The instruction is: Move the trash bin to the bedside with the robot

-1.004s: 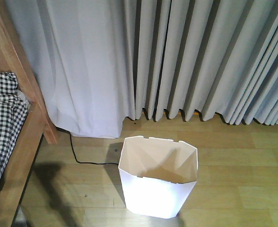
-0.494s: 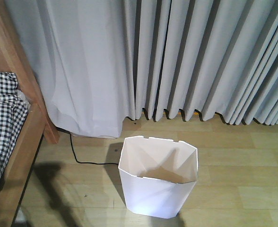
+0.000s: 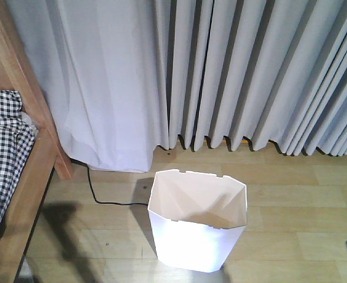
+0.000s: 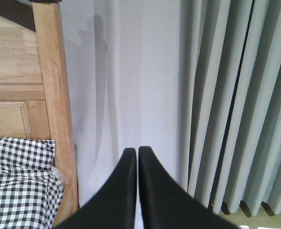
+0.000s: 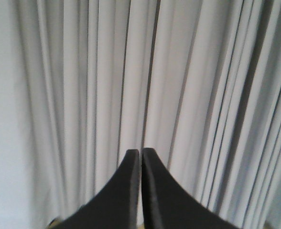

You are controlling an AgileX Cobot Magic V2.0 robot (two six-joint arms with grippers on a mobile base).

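— Bin [image 3: 197, 227] stands upright on the floor, right of the bed [image 3: 20, 177], well apart from it, cable [image 3: 105, 197] between. Which arm is nearer?

— Cannot tell; both look at curtain [image 3: 221, 71] above it. Left gripper [image 4: 134, 157] and right gripper [image 5: 140, 157] are pressed closed, empty (no writing anywhere).

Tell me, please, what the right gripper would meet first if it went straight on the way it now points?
Most likely the pleated pale grey curtain: it fills the view ahead of the shut right gripper, with nothing visible between them, though depth is unclear.
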